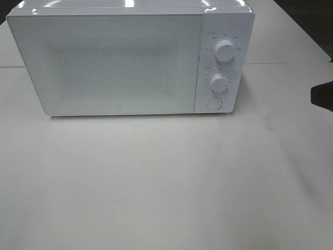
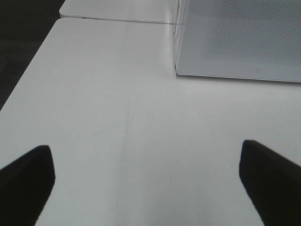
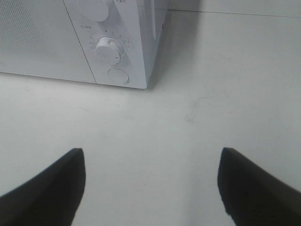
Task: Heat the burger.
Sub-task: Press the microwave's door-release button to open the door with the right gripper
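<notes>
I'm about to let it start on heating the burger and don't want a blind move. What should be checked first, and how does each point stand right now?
1. Is the burger located: not ok. It shows in no view, and whether it sits behind the frosted door cannot be told.
2. State of the microwave door: ok, fully shut.
3. Is the left gripper free: ok, open and holding nothing.
4. Is the right gripper free: ok, open and holding nothing.
5. Is the round button under the two dials unobstructed: ok, nothing stands in front of it.
</notes>
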{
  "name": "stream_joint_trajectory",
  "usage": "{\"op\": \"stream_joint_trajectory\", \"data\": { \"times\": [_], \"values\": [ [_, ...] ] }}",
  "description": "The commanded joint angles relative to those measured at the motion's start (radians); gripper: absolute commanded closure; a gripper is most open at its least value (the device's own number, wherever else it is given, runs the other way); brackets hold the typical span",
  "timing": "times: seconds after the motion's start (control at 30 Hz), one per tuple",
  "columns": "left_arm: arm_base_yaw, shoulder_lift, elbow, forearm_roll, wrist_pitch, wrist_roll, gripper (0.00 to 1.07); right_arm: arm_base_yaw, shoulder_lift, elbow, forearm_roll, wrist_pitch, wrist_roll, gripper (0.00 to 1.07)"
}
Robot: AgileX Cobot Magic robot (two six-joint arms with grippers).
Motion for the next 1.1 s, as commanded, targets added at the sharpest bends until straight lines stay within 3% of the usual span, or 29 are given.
{"op": "stream_joint_trajectory", "data": {
  "times": [0.03, 0.3, 0.63, 0.87, 1.1],
  "values": [
    [0.004, -0.024, 0.004, 0.003, -0.006, 0.0, 0.07, -0.005, 0.07, 0.028, 0.0, -0.144, -0.003, 0.32],
    [0.004, -0.024, 0.004, 0.003, -0.006, 0.0, 0.07, -0.005, 0.156, 0.105, 0.0, -0.387, 0.001, 0.32],
    [0.004, -0.024, 0.004, 0.003, -0.006, 0.0, 0.07, -0.002, 0.344, 0.241, 0.006, -0.895, -0.008, 0.32],
    [0.004, -0.024, 0.004, 0.003, -0.006, 0.0, 0.07, -0.002, 0.463, 0.271, 0.075, -1.068, -0.064, 0.32],
    [0.004, -0.024, 0.004, 0.003, -0.006, 0.0, 0.07, 0.137, 0.573, 0.276, 0.209, -1.217, -0.163, 0.32]
  ]
}}
